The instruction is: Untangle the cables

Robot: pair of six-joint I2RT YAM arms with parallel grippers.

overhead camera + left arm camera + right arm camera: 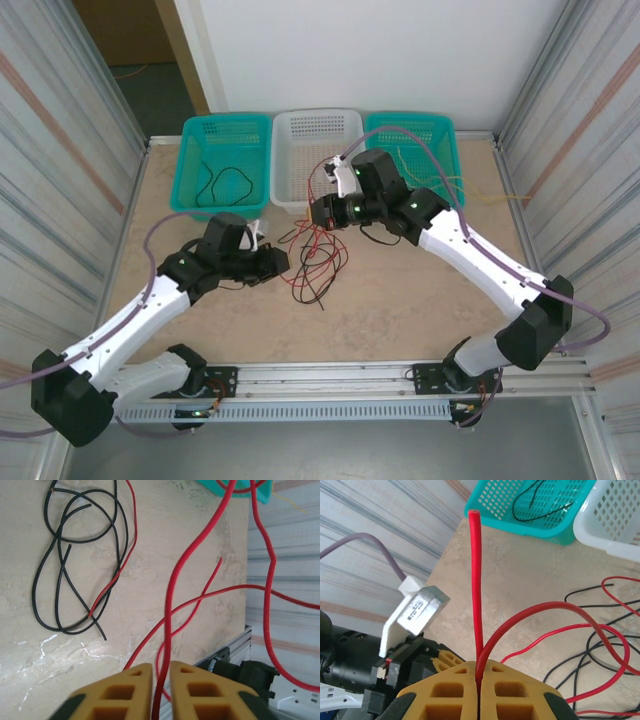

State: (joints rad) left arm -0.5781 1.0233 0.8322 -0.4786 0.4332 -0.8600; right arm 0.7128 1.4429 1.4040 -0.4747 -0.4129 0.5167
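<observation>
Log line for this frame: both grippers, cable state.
left gripper: closing on red cable | right gripper: shut on red cable end | black cables: loose on table | tangle: not cleared

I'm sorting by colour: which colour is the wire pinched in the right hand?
Red; the wire in the right hand shows best in the right wrist view.
</observation>
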